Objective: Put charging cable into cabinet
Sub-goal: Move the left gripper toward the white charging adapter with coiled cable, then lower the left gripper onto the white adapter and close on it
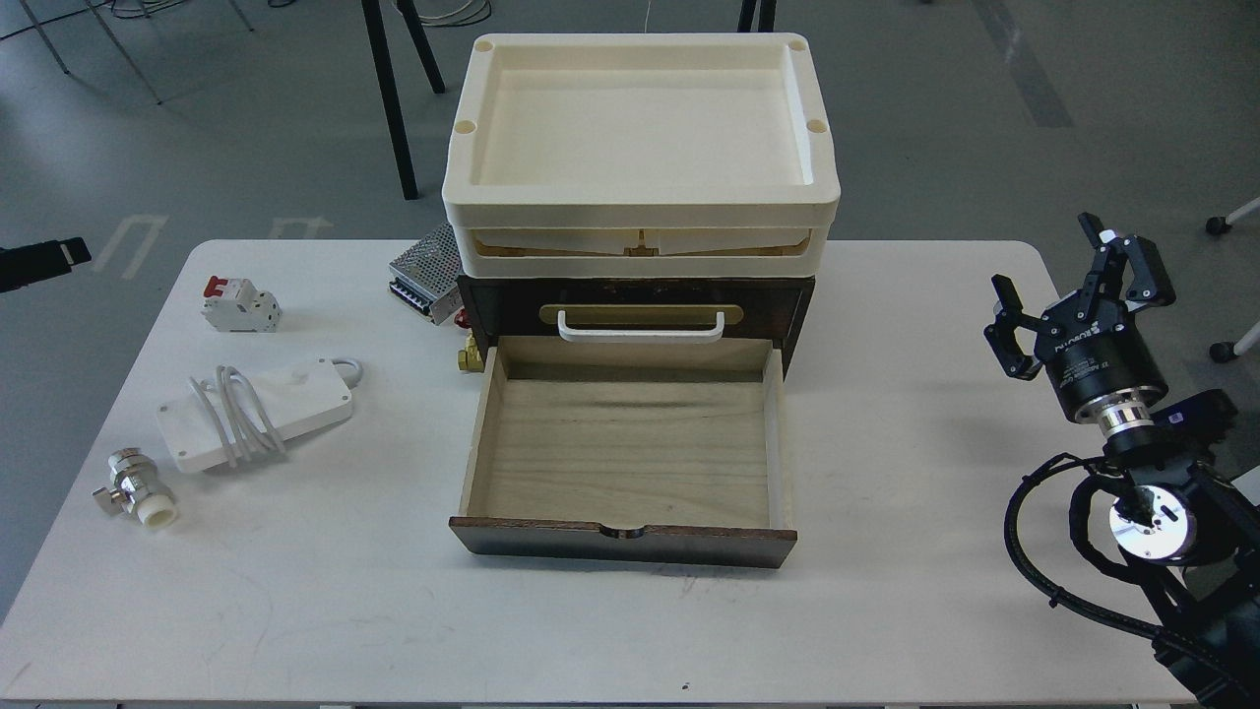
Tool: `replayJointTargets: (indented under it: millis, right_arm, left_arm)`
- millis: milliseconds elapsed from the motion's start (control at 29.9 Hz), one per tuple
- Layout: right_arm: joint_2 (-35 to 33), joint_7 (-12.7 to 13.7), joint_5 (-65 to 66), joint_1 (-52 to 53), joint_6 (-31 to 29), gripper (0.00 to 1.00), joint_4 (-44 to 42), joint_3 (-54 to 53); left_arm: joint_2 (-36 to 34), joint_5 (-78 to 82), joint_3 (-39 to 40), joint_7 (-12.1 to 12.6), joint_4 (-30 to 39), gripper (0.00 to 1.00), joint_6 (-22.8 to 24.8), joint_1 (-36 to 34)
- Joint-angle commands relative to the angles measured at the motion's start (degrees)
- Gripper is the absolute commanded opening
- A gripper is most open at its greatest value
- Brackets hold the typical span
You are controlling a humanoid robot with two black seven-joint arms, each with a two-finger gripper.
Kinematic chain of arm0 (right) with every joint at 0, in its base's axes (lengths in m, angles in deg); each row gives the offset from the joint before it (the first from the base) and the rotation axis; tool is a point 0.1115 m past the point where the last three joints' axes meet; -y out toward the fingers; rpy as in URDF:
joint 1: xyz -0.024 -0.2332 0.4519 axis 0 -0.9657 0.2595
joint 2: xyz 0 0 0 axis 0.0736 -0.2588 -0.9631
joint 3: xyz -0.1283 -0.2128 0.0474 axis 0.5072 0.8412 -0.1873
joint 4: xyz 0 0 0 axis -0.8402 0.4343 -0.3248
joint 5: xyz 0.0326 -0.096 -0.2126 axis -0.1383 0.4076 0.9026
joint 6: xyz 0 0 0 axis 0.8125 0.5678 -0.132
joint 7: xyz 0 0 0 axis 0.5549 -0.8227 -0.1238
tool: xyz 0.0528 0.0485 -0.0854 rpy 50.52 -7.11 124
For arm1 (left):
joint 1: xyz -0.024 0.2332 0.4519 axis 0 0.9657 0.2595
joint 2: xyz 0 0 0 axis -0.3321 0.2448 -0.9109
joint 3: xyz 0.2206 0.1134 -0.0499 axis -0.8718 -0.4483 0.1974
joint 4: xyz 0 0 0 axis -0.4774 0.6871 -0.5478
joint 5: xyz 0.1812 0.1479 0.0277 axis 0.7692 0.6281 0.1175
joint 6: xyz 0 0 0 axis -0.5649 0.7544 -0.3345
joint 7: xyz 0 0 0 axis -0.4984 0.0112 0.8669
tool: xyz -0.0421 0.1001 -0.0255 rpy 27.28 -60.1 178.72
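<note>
The charging cable (258, 412), a flat white block with a cord wound round its middle, lies on the table left of the cabinet. The cabinet (630, 295) is dark brown. Its pale wood drawer (630, 443) is pulled out towards me and holds nothing. Cream trays (640, 128) are stacked on top. Only a black piece of my left gripper (44, 261) shows at the left edge, far from the cable. My right gripper (1043, 251) is open and empty, above the table's right side.
A white-and-red circuit breaker (239, 303) sits behind the cable. A metal valve fitting (138, 489) lies in front of it. A perforated power supply box (425, 271) and a small brass part (471, 356) sit at the cabinet's left side. The white table (886, 591) carries everything.
</note>
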Motion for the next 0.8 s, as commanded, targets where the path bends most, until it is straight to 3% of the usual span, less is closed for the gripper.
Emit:
replayJointTargets:
  millis: [0,468,769]
  right_arm:
    - [0.0,0.0,0.0,-0.01,-0.1,0.99,-0.01,0.02]
    - [0.0,0.0,0.0,-0.01,-0.1,0.99,-0.01,0.11]
    - [0.0,0.0,0.0,-0.01,-0.1,0.99,-0.01,0.11]
  left_arm:
    - [-0.23,0.26,-2.85,0.01,2.31,0.99,-0.38,-0.19]
    - [7.68,2.64,-6.27,0.01,2.4,0.99,-1.17,0.77]
    - [9.18,2.29,-12.7,0.01,2.4,0.99,-6.45,0.68]
